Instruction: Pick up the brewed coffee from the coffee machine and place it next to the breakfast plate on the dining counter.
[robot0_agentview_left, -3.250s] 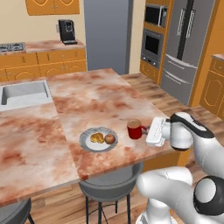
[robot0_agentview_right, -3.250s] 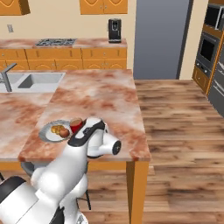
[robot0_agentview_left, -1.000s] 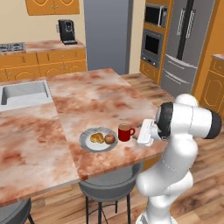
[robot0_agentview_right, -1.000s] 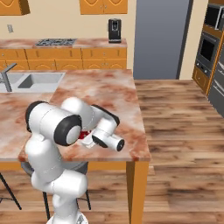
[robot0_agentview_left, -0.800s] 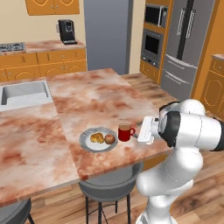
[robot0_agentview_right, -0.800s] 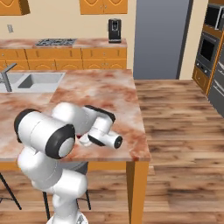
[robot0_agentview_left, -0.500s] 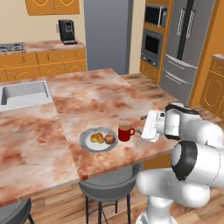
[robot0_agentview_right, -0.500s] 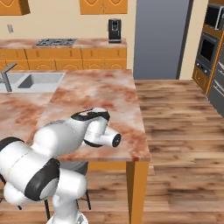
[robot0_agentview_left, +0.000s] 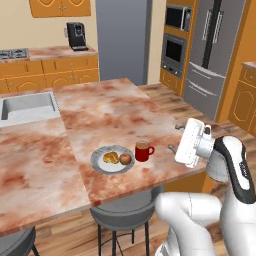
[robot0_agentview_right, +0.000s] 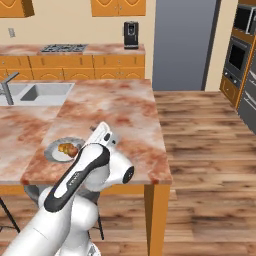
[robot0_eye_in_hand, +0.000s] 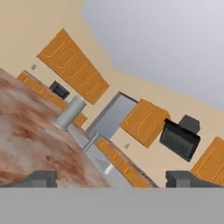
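The gripper (robot0_agentview_left: 175, 137) has pulled back from the red mug (robot0_agentview_left: 143, 150) and stands wide apart, holding nothing. The mug, coffee inside, sits just beside the plate (robot0_agentview_left: 100, 162) of buns near the dining counter's (robot0_agentview_left: 105, 110) front edge.

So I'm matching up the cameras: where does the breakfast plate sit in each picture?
Left base view: the breakfast plate lies low and centre, on the dining counter, just left of the red mug.
Right base view: the plate is at left-centre, partly behind the arm.
Hand view: I can't make it out.
Shared landmark: the coffee machine on the back counter.
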